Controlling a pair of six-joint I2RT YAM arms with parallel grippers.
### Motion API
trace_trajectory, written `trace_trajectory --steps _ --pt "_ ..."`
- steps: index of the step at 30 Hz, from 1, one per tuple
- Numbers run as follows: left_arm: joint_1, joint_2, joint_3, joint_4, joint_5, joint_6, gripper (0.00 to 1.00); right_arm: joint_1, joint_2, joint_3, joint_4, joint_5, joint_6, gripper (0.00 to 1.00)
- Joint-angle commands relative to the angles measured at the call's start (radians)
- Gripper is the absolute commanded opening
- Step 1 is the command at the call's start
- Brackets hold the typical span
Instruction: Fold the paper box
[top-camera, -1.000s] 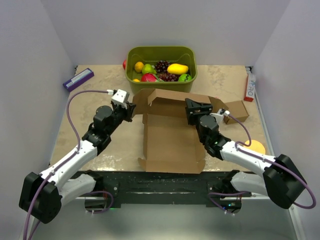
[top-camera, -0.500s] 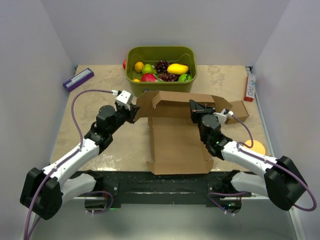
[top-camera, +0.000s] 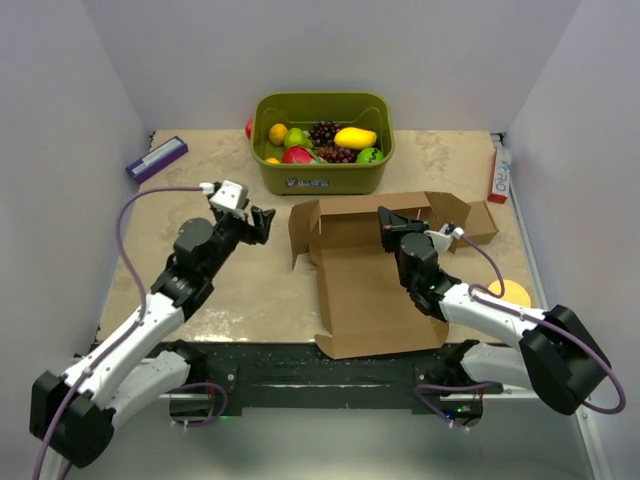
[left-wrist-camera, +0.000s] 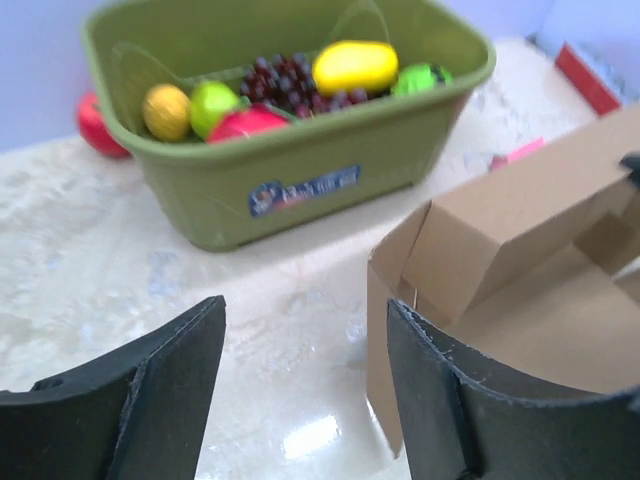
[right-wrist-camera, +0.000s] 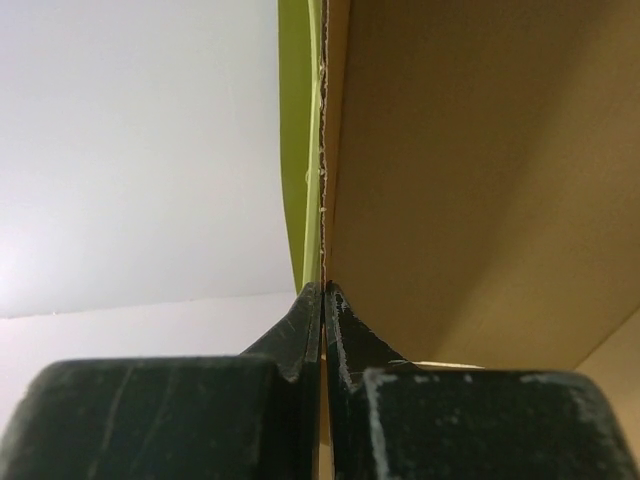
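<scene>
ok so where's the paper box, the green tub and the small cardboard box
paper box (top-camera: 375, 295): top view, on its flat base panel
green tub (top-camera: 322, 178): top view, on its front wall
small cardboard box (top-camera: 481, 222): top view, on its top face

At the far middle of the table (top-camera: 250, 290), a bin (top-camera: 322, 180) with fruit (top-camera: 322, 140) in it. Nearer, right of centre, the paper box (top-camera: 375, 275), far wall in the right gripper (top-camera: 390, 219). Left of the box and apart from it, the left gripper (top-camera: 262, 222). Just beside its far right flap, a small box (top-camera: 478, 222).

Gap between left tool (top-camera: 265, 222) and paper box (top-camera: 370, 290)
</scene>
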Motion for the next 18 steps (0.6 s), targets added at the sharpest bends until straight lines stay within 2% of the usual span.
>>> trace_trajectory --steps 1,5,7,12,15,18 --pt "-0.016 -0.159 0.01 0.007 -0.028 -0.088 0.69 0.0 -0.027 -0.002 0.016 0.033 -0.013 0.0" --pt "-0.067 -0.178 -0.042 0.027 0.034 -0.227 0.65 0.0 -0.055 0.006 -0.004 0.03 -0.033 0.0" --pt "-0.143 -0.162 -0.083 0.065 0.054 -0.261 0.63 -0.001 -0.072 0.004 -0.014 0.033 -0.038 0.0" --pt "-0.354 -0.02 -0.106 0.177 -0.043 -0.25 0.57 -0.001 -0.104 -0.007 -0.041 0.043 -0.043 0.0" --pt "-0.493 0.094 -0.102 0.27 -0.054 -0.213 0.53 0.0 -0.119 -0.017 -0.052 0.044 -0.04 0.0" --pt "-0.532 0.212 -0.106 0.346 -0.019 -0.213 0.45 -0.001 -0.133 -0.02 -0.061 0.044 -0.038 0.0"
